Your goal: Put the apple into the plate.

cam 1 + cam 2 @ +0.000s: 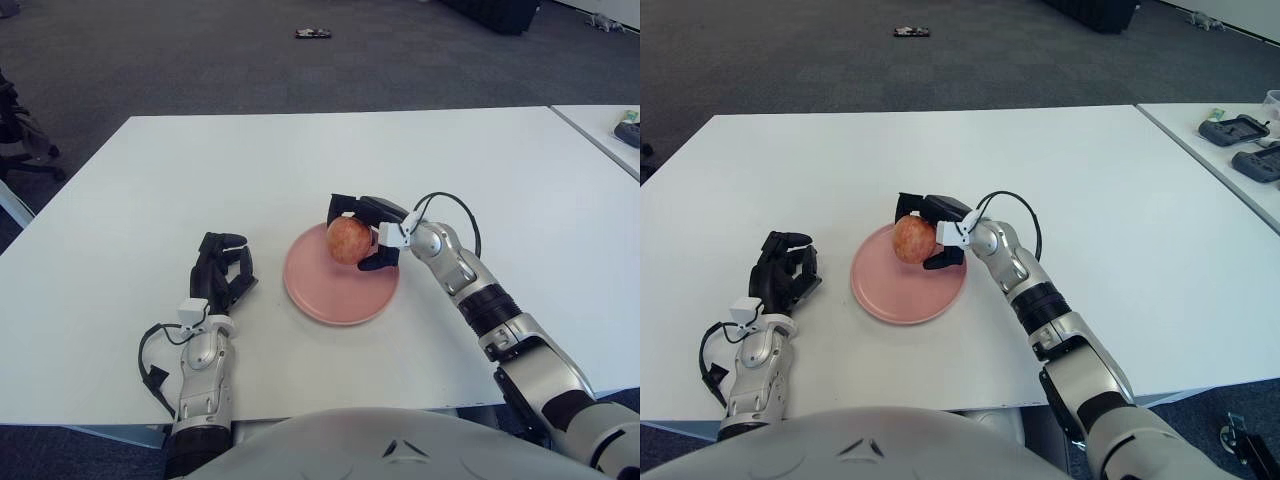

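Observation:
A red-yellow apple [348,240] is held over the far part of a pink plate [335,295] on the white table [300,160]. My right hand [362,232] is shut on the apple, black fingers wrapped around its far and right sides. Whether the apple touches the plate I cannot tell. It also shows in the right eye view [912,240] above the plate [895,295]. My left hand [222,268] shows left of the plate, fingers curled and holding nothing.
A second table [1230,150] at the right carries dark devices [1232,129]. A small dark object [312,34] lies on the carpet beyond the table. An office chair base [20,140] stands at the far left.

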`<state>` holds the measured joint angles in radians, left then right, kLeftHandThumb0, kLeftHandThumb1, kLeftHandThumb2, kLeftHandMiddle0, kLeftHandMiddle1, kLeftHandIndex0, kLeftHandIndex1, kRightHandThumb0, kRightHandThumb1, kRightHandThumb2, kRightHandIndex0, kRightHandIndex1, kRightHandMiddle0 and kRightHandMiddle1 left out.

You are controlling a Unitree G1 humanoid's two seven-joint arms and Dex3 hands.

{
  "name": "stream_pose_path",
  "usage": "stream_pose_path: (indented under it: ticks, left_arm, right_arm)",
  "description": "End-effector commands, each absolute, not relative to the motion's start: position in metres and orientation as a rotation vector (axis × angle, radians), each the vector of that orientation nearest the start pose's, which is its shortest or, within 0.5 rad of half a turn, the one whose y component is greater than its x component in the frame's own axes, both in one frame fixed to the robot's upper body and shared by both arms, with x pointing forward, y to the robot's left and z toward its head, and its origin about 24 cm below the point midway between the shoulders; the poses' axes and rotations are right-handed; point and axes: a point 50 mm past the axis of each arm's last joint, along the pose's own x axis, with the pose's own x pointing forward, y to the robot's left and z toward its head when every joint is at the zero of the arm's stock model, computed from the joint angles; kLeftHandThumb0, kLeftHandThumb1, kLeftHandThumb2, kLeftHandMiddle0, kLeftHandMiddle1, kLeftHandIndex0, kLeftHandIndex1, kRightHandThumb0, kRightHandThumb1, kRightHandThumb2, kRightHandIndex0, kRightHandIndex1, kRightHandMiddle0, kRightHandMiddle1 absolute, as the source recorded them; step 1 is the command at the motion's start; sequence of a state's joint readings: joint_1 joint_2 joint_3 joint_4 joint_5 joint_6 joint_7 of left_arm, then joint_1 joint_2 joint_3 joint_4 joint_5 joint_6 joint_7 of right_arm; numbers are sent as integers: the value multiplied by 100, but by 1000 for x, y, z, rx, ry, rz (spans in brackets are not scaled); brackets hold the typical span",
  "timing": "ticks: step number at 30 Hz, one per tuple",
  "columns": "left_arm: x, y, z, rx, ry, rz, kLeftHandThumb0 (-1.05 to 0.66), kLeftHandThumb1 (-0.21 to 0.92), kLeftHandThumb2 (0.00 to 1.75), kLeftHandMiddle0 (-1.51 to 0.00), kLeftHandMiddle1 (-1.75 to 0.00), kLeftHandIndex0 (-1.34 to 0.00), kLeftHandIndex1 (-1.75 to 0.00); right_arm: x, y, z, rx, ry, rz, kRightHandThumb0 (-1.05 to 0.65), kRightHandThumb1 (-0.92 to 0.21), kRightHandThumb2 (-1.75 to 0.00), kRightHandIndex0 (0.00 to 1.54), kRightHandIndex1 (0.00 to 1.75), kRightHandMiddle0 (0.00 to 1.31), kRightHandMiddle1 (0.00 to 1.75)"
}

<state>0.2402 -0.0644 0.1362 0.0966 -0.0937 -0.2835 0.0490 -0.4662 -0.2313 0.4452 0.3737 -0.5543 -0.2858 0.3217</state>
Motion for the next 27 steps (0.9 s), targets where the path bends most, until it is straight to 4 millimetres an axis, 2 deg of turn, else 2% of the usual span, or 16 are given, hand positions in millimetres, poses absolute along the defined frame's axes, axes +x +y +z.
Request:
stream_pose_path:
  ticks: [1, 7, 10, 11, 12, 14, 15, 16, 18, 19, 21, 23, 27]
  left_arm:
    - [182, 187, -24, -131, 148, 299, -38, 67, 88, -81, -175, -34, -175]
    - [182, 187, -24, -138, 154, 297, -38, 69, 85, -80, -175, -33, -175]
    - [182, 187, -24, -141, 156, 297, -38, 69, 85, -81, -175, -33, -175]
    - [182, 187, -25, -141, 155, 297, -38, 69, 86, -81, -175, -33, -175]
    - [182, 188, -25, -141, 154, 297, -38, 69, 86, -81, -175, -33, -175]
    - [183, 188, -25, -138, 153, 297, -38, 69, 86, -82, -175, -33, -175]
    - [183, 188, -25, -135, 151, 296, -38, 69, 86, -82, -175, -33, -175]
    - [183, 188, -25, -133, 150, 296, -38, 69, 86, -82, -175, -33, -175]
    - [183, 188, -25, -129, 146, 294, -38, 69, 86, -82, -175, -33, -175]
    - [183, 188, -25, -128, 145, 293, -38, 69, 86, -82, -175, -33, -175]
    - [183, 188, -25, -126, 145, 292, -38, 69, 86, -82, -175, -33, -175]
    - [183, 188, -25, -120, 147, 290, -38, 68, 86, -82, -175, -33, -175]
    - [183, 188, -25, -109, 151, 288, -38, 67, 88, -83, -175, -35, -175]
  right_arm:
    - [300, -57, 70, -1071, -330, 823, -1, 7, -170, 90, 174, 75, 160]
    - [298, -57, 71, -1134, -335, 804, -1, -25, -131, 66, 175, 60, 147]
    - [297, -56, 72, -1142, -335, 805, -27, -51, -101, 24, 175, 45, 163]
    - [296, -56, 72, -1148, -340, 807, -33, -47, -101, 19, 166, 36, 159]
    - [296, -55, 72, -1152, -344, 808, -43, -41, -105, 12, 148, 23, 149]
    - [295, -55, 72, -1167, -355, 809, -56, -36, -105, 5, 112, 9, 130]
    - [295, -55, 72, -1176, -362, 808, -58, -36, -105, 4, 105, 8, 126]
    - [294, -55, 72, -1182, -367, 807, -63, -37, -103, 3, 89, 5, 118]
    - [293, -55, 72, -1201, -377, 802, -67, -39, -100, 1, 71, 2, 108]
    - [293, -55, 72, -1207, -379, 800, -69, -40, -98, 1, 56, 2, 99]
    - [293, -55, 72, -1217, -385, 798, -72, -42, -95, 0, 43, 1, 92]
    - [292, -56, 72, -1227, -397, 796, -76, -45, -92, 0, 21, 0, 75]
    - [290, -57, 72, -1230, -416, 795, -80, -47, -87, 0, 4, 0, 54]
